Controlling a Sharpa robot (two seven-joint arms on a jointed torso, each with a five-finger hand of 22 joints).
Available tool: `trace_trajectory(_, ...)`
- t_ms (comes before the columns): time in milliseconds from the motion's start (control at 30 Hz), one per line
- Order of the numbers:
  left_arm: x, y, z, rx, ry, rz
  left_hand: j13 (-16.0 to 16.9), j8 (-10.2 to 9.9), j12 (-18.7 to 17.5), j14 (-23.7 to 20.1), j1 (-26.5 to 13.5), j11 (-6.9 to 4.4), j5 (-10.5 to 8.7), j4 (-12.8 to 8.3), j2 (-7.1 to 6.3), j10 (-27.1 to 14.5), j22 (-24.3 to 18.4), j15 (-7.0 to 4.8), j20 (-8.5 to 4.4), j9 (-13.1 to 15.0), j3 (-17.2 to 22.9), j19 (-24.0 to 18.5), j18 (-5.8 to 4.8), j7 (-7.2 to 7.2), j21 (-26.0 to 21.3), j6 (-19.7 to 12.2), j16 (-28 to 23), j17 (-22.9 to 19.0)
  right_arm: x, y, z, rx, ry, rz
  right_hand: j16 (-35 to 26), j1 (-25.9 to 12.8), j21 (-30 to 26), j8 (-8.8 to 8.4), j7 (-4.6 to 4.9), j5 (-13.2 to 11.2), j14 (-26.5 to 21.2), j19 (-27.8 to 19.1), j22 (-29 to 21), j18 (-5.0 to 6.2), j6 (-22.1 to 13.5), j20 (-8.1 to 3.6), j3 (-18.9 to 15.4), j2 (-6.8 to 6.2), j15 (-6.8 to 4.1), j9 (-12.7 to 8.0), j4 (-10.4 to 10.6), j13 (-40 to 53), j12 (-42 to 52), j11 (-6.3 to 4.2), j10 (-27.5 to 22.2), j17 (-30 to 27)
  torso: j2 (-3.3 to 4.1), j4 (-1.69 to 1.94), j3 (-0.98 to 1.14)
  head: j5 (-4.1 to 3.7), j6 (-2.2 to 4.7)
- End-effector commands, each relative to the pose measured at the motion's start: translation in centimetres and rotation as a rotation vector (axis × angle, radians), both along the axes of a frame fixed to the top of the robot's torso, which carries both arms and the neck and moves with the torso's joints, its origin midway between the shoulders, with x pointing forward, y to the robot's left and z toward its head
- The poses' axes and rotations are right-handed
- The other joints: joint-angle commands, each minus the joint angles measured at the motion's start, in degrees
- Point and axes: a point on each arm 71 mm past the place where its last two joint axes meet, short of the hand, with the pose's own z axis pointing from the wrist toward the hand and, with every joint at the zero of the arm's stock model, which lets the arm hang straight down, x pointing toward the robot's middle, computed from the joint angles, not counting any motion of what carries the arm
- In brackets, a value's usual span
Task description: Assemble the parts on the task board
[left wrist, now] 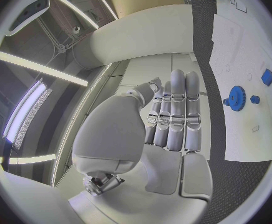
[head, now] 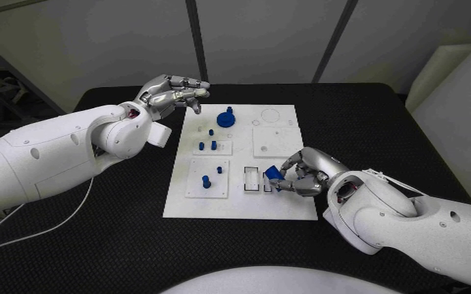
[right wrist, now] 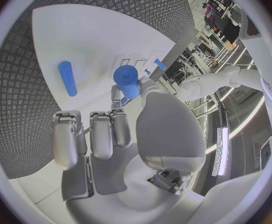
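The white task board (head: pixel 284 202) lies in the middle of the black table. My right hand (head: pixel 306 173) hovers at the board's near right and pinches a blue part (head: pixel 273 171) between thumb and finger, just above two rectangular slots (head: pixel 252 179). The right wrist view shows that part (right wrist: pixel 128 80) as a short blue cylinder at the fingertips. A blue gear (head: pixel 226 118) stands at the board's far side, with small blue pegs (head: pixel 207 145) near it and a taller peg (head: pixel 206 182) on the near left. My left hand (head: pixel 175 94) is raised beside the board's far left corner, holding nothing, fingers partly curled.
One raised white square plate sits on the board's right half, and a circle outline (head: pixel 270 113) is at its far edge. The black table (head: pixel 118 239) extends around the board. A white cable (head: pixel 39 229) trails off the near left.
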Motion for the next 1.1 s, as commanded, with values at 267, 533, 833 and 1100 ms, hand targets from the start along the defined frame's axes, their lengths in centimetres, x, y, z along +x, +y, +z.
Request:
trace_trajectory(267, -0.1, -0.2, 0.2, -0.012, -0.004, -0.013, -0.1, -0.3, -0.1, 0.3, 0.0, 0.03, -0.25, 0.0, 0.51, -0.4, -0.1, 0.03, 0.36, -0.1, -0.2, 0.2, -0.66, 0.05, 0.0, -0.4, -0.2, -0.1, 0.8, 1.9, -0.7, 0.011, 0.039, 0.02, 0.0, -2.5, 0.2, -0.11, -0.51, 0.4, 4.5, 6.0, 15.1, -0.41, 1.4, -0.2, 0.0, 1.36, -0.35, 1.0, 0.2, 8.1, -0.4, -0.64, 1.9, 7.4, 0.09, 0.09, -0.04, 0.33, 0.06)
trace_trajectory(533, -0.1, -0.3, 0.2, -0.012, -0.003, -0.014, -0.1, -0.3, -0.1, 0.3, 0.0, 0.03, -0.25, 0.0, 0.51, -0.4, -0.1, 0.03, 0.36, -0.1, -0.2, 0.2, -0.66, 0.05, 0.0, -0.4, -0.2, -0.1, 1.5, 3.2, -1.1, 0.004, 0.057, 0.025, -0.1, -4.1, 0.2, -0.22, -0.92, 0.4, 4.4, 6.0, 15.1, -0.41, 2.6, -0.43, 0.0, 1.86, -0.62, 1.8, 0.2, 8.0, -0.6, -0.98, 1.8, 7.2, 0.12, 0.02, 0.01, 0.65, 0.08)
trace_trajectory(833, -0.1, -0.3, 0.2, -0.012, -0.003, -0.014, -0.1, -0.3, -0.1, 0.3, 0.0, 0.03, -0.25, 0.0, 0.51, -0.4, -0.1, 0.03, 0.36, -0.1, -0.2, 0.2, -0.66, 0.05, 0.0, -0.4, -0.2, -0.1, 1.8, 4.1, -1.3, 0.002, 0.058, 0.031, -0.2, -5.7, 0.2, -0.4, -1.18, 0.3, 4.4, 6.0, 15.1, -0.41, 3.4, -0.63, 0.0, 2.17, -0.83, 2.4, 0.3, 7.9, -0.8, -1.21, 1.8, 7.1, 0.1, -0.08, 0.05, 1.02, -0.01)
trace_trajectory(1100, -0.1, -0.3, 0.2, -0.012, -0.002, -0.015, -0.1, -0.3, -0.1, 0.3, 0.0, 0.03, -0.25, 0.0, 0.51, -0.4, -0.1, 0.03, 0.36, -0.1, -0.2, 0.2, -0.66, 0.05, 0.0, -0.4, -0.2, -0.1, 2.0, 4.4, -1.3, -0.005, 0.049, 0.03, -0.4, -8.6, 0.2, -0.96, -1.39, -1.6, 4.4, 6.0, 15.1, -0.41, 4.0, -0.83, -0.5, 1.51, -1.0, 3.3, 0.3, 7.7, -1.3, -1.39, 1.7, 6.8, 0.07, -0.08, 0.04, 1.19, -0.09)
